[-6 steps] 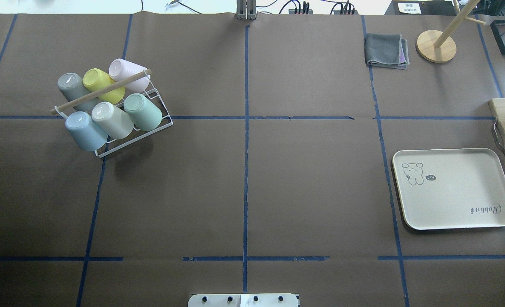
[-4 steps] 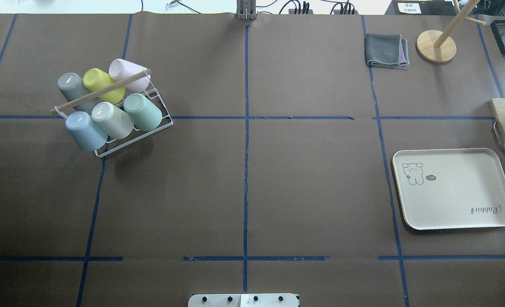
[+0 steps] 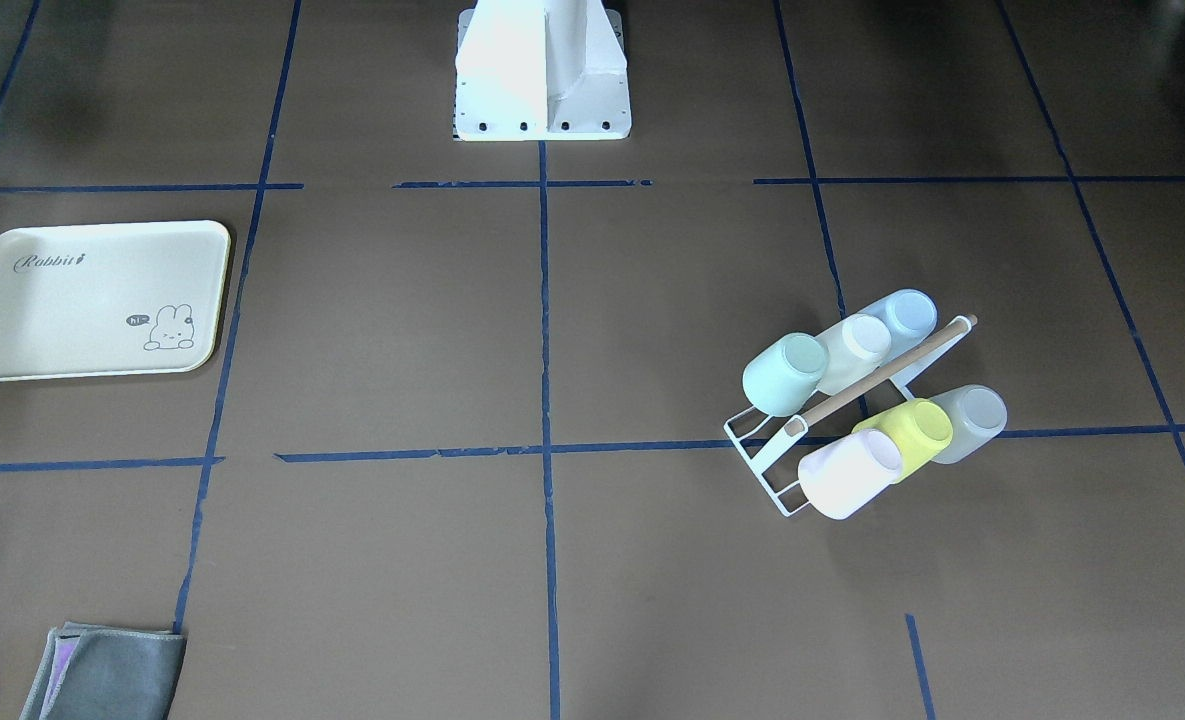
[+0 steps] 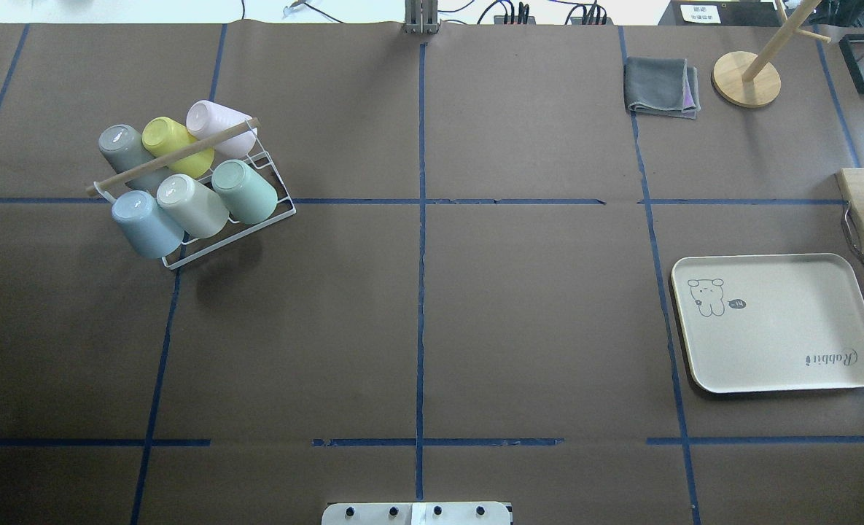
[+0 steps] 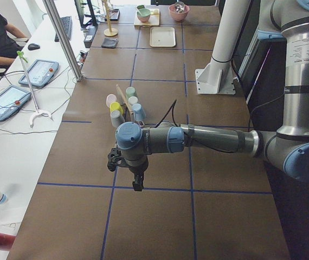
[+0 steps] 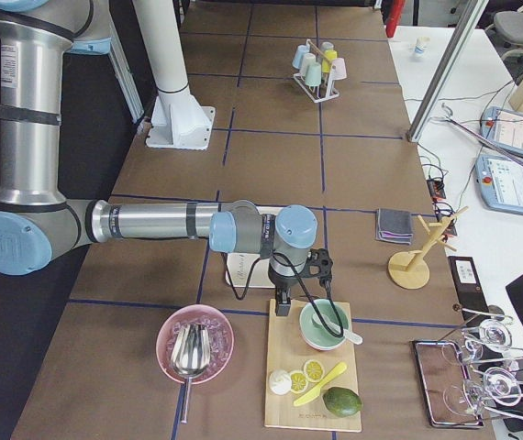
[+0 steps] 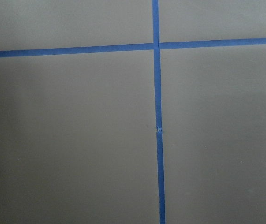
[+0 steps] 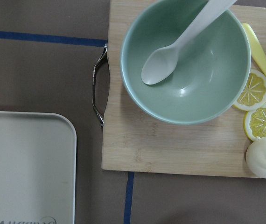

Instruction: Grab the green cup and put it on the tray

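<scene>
The green cup (image 4: 246, 193) lies tilted on a white wire rack (image 4: 283, 213) at the table's left, bottom facing up, beside a cream cup. It also shows in the front view (image 3: 785, 375). The tray (image 4: 778, 324) lies at the right with nothing on it; its corner shows in the right wrist view (image 8: 25, 168). My left gripper (image 5: 137, 181) hangs over bare table, well short of the rack. My right gripper (image 6: 283, 305) hangs between the tray and a cutting board. I cannot tell whether either gripper is open or shut.
The rack holds several other cups, among them yellow-green (image 4: 169, 142) and pale blue (image 4: 146, 222). A wooden cutting board (image 8: 170, 144) with a green bowl (image 8: 186, 60), spoon and lemon slices lies beside the tray. A grey cloth (image 4: 661, 86) and wooden stand (image 4: 746, 79) sit far right.
</scene>
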{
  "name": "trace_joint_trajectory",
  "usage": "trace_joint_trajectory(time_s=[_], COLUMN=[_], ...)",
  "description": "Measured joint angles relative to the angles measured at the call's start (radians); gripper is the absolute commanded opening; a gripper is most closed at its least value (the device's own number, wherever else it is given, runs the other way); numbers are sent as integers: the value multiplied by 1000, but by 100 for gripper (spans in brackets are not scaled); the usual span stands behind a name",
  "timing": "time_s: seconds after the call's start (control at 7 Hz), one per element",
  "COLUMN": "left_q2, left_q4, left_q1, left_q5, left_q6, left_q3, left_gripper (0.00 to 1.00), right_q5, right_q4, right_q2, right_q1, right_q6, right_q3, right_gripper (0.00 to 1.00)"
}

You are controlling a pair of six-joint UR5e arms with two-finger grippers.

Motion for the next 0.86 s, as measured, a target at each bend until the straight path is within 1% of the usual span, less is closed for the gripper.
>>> trace_joint_trajectory(time_s=[0.29, 0.57, 0.86], left_q2=[11, 19, 31], left_q4=[-2, -2, -7], left_q1=[2, 3, 4], left_q5=[-3, -8, -12], left_q6=[-2, -63, -92], left_q3=[-2, -3, -16], left_gripper=[100, 100, 100], right_q5=[3, 3, 46], right_q4=[29, 136, 179], right_q2=[-9, -40, -52], right_q1=[-26, -90, -154], right_q6=[-2, 1, 9], right_q3=[-3, -15, -19], right_gripper=[100, 100, 100])
